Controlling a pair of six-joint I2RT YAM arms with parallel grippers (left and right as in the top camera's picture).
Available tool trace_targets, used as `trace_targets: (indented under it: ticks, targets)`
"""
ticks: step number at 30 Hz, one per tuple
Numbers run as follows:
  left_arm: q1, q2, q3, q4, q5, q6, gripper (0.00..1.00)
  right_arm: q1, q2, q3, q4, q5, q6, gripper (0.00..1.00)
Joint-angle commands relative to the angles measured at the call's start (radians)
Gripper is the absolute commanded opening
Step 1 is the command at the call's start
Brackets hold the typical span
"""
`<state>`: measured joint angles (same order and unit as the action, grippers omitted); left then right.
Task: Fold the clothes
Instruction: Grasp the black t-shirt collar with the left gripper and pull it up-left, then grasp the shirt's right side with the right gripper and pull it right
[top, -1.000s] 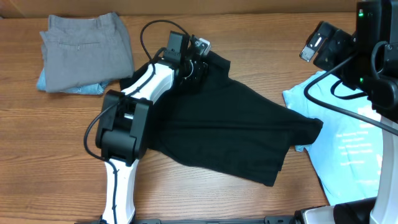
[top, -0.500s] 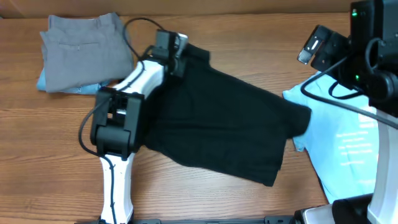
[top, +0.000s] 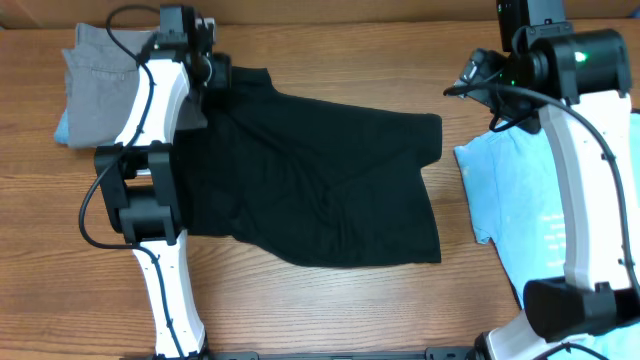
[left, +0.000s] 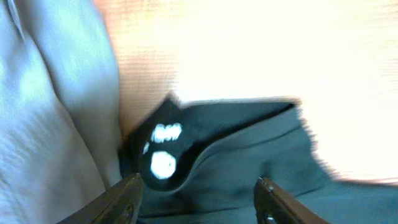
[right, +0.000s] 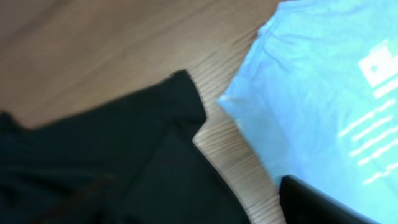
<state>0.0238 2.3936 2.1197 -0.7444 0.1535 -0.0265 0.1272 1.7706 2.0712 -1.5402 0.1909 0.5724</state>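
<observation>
The black T-shirt (top: 330, 190) lies spread out mid-counter (top: 350, 310), its collar just beside the grey trousers (top: 100, 60). The left pincer (left: 198, 198) hangs over that collar, spread and gripping nothing. The right pincer (top: 470, 78) hovers near the blue T-shirt (top: 520, 200); it is open and empty.

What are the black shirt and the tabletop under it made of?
The black T-shirt looks like soft matte knit fabric, probably cotton jersey: it lies limp with creases and no shine. The table shows brown wood grain with a smooth finish; solid wood or laminate, I cannot tell.
</observation>
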Motion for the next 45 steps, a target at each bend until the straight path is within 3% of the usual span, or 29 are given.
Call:
trace_targets:
  ticks: [1,7,14,19,21,24,26,30,33,41,45]
  targets:
    - [-0.013,-0.075,0.139,-0.070,0.035,0.032,0.64,-0.071,0.033,-0.090,0.041,0.005,0.008,0.73]
    - [-0.013,-0.202,0.253,-0.240,0.052,0.031,0.73,-0.186,0.068,-0.323,0.151,-0.002,0.000,0.81]
    - [-0.013,-0.360,0.256,-0.433,0.061,0.030,0.76,-0.222,0.076,-0.634,0.399,-0.054,-0.102,0.82]
    - [-0.013,-0.421,0.256,-0.537,0.061,0.031,0.77,-0.222,0.076,-0.809,0.608,-0.054,-0.065,0.65]
    - [-0.013,-0.432,0.256,-0.563,0.057,0.036,0.78,-0.222,0.076,-0.866,0.676,-0.053,-0.023,0.38]
    - [-0.013,-0.438,0.256,-0.585,0.057,0.047,0.80,-0.222,0.076,-0.943,0.771,-0.068,0.040,0.17]
    - [-0.011,-0.439,0.256,-0.597,0.057,0.047,0.81,-0.222,0.076,-0.986,0.824,-0.113,0.043,0.08]
    - [-0.011,-0.439,0.256,-0.626,0.056,0.050,0.83,-0.224,0.080,-1.063,0.912,-0.086,0.064,0.04]
    - [-0.011,-0.439,0.256,-0.642,0.056,0.050,0.83,-0.257,0.085,-1.086,0.923,0.076,0.145,0.04]
    - [-0.011,-0.439,0.256,-0.690,0.057,0.049,0.84,-0.548,0.085,-1.086,1.057,0.164,0.183,0.04]
    - [-0.011,-0.439,0.256,-0.716,0.056,0.050,0.84,-0.661,0.085,-1.062,1.119,0.120,0.072,0.04]
